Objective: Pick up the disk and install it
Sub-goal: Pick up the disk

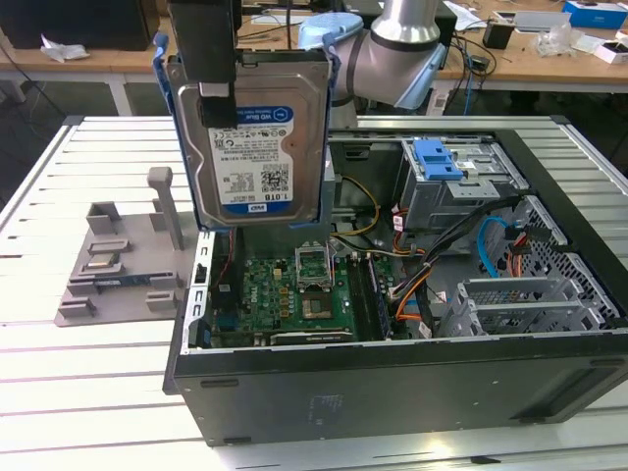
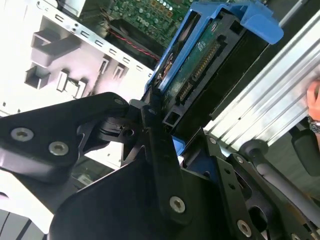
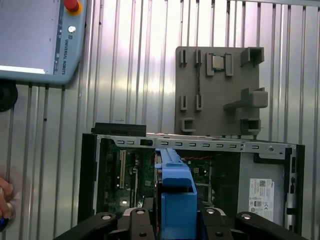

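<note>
One disk (image 1: 257, 137), one gripper (image 1: 218, 98), and the gripper is clamped on it from above! The disk hangs upright in the air, up at eleven o'clock in the exterior view, over the left side of the one open computer case (image 1: 392, 383). Its blue-and-white barcoded label faces us, with blue rails down both sides. In the second wrist view the black fingers (image 2: 157, 150) pinch the disk's blue frame (image 2: 235, 20).

Inside the case there's one green motherboard (image 1: 285, 285) directly at six o'clock from the disk, one blue ribbed latch (image 1: 437, 159) at three o'clock and a blue cable (image 1: 486, 250) beyond. One grey fixture plate (image 1: 118, 265) lies on the tabletop (image 1: 78, 392) at eight o'clock. In the first wrist view there's one pendant (image 3: 35, 40) and a person's hand (image 3: 5, 192).
</note>
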`<move>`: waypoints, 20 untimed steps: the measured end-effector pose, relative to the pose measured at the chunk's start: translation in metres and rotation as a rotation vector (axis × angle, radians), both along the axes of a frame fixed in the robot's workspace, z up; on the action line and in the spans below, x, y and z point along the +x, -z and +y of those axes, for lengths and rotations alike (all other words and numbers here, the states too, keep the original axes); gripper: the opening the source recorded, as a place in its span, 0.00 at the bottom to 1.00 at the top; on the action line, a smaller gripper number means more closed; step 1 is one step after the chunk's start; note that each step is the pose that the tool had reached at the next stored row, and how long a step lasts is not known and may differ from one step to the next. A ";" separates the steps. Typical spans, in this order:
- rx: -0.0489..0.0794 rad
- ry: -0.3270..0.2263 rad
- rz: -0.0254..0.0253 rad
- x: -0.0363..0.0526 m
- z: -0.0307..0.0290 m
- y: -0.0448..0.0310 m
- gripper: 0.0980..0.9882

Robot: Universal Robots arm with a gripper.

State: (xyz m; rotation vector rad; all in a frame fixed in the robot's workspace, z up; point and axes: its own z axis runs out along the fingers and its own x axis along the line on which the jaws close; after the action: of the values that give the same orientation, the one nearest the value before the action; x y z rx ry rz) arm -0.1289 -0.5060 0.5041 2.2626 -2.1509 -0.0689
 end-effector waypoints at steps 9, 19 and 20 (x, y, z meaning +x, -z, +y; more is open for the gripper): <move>0.000 0.000 0.0000 0.0020 -0.0435 0.0004 0.30; 0.000 0.000 0.0016 0.0419 -0.0555 0.0005 0.30; 0.000 0.000 0.0018 0.0458 -0.0557 0.0005 0.30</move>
State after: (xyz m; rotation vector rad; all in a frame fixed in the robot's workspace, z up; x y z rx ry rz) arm -0.0832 -0.5617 0.5036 2.2617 -2.1502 -0.0710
